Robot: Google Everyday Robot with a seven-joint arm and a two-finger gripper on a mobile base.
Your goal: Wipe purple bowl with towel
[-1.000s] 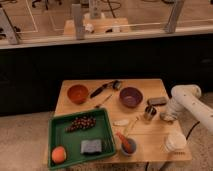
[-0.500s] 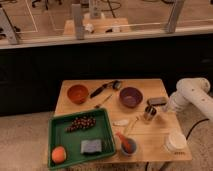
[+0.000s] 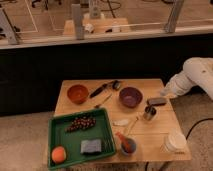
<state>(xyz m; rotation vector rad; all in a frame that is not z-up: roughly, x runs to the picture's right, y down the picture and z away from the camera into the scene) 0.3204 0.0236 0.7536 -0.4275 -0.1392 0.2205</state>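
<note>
Over the last second the white arm (image 3: 194,75) has lifted up and back from the lower right of the surface (image 3: 150,131). Its gripper (image 3: 164,93) now hangs at the right of the frame, at the surface's far right edge, with its fingers closed on a small pale thing. A pale strip lies untouched near the middle of the surface, and I judge the task to be past the grasp, at carrying the held thing. The next move calls for carrying the held thing to the left to the purple bowl, clear of the dark grey block (image 3: 156,101) that sits between them. Nearest, at lower left, a green tray (image 3: 54,140) holds an orange fruit (image 3: 58,154), a blue-grey pad (image 3: 91,146) and grapes (image 3: 80,122). A blue-grey cup (image 3: 126,145) stands just right of the tray. Farther back, the purple bowl (image 3: 130,96) sits upright beyond the pale strip, well apart from the orange bowl (image 3: 77,93) to its left, with a black-handled tool (image 3: 104,89) between the two. Behind the surface runs a dark low wall (image 3: 40,75), and beyond it a pale floor with posts and another table (image 3: 97,27) at upper centre.
</note>
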